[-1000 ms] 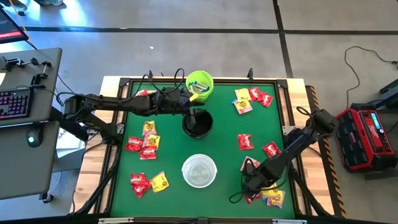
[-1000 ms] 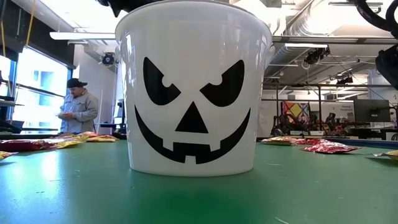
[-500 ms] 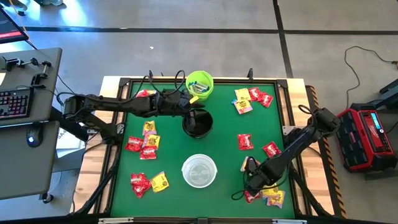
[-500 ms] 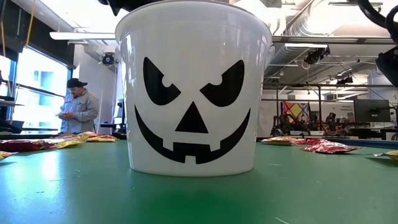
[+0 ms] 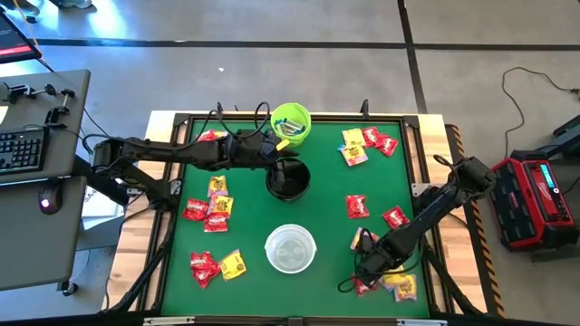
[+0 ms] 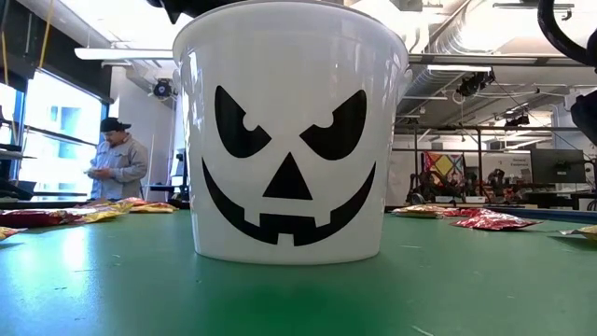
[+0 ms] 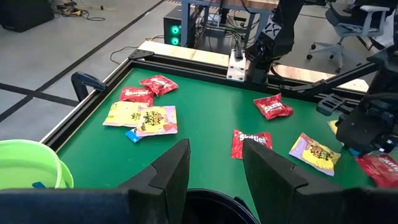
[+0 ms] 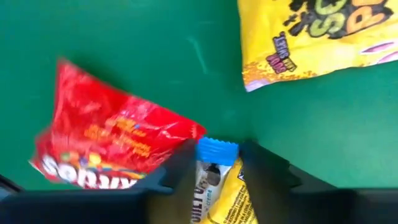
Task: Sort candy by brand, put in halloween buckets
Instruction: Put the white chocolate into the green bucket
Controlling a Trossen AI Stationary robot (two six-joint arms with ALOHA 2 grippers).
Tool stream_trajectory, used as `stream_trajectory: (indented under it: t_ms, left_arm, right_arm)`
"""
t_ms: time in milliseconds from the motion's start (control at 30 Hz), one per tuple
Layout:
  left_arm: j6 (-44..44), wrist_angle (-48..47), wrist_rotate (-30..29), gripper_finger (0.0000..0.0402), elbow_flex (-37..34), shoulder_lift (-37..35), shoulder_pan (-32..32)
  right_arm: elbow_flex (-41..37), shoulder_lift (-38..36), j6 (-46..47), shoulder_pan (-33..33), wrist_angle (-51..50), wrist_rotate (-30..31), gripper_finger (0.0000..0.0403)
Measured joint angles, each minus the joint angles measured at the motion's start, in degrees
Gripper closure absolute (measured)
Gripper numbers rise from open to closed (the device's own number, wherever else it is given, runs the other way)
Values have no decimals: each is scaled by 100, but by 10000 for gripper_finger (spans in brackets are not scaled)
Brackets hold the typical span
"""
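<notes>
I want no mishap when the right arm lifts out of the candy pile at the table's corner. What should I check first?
1. Right gripper down at the blue-topped packet: ok.
2. Packet firmly gripped: cannot tell.
3. Red packet clear of it: not ok, its corner reaches the blue end.
4. Green bucket, black bucket and white bucket upright, tops open: ok.
5. Left gripper over the black bucket, jaws open and empty: ok.
</notes>
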Motion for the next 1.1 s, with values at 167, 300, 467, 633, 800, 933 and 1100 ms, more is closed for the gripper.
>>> stream_trajectory:
  t_ms: [167, 300, 467, 633, 800, 933, 1100]
  left_arm:
    - [2, -8, -48, 261, 0, 0, 4]
    - [4, -13, -71, 261, 0, 0, 7]
    - [7, -13, -74, 261, 0, 0, 7]
    - [22, -13, -87, 261, 0, 0, 7]
    - [42, -12, -87, 261, 0, 0, 7]
    - [48, -10, -87, 261, 0, 0, 7]
    - [48, -9, -85, 261, 0, 0, 7]
  right_arm:
    - [-3, 2, -49, 0, -2, 15, 393]
    - [-4, -49, -47, -4, -9, -24, 390]
    - [-9, -477, 62, -19, -138, 62, 400]
    - [-9, -1096, 249, -39, -580, 404, 402]
    - [-7, -1710, 352, -95, -996, 823, 403]
    - [-7, -2164, 435, -270, -1161, 1523, 403]
    - [-5, -2566, 320, -619, -1210, 2292, 403]
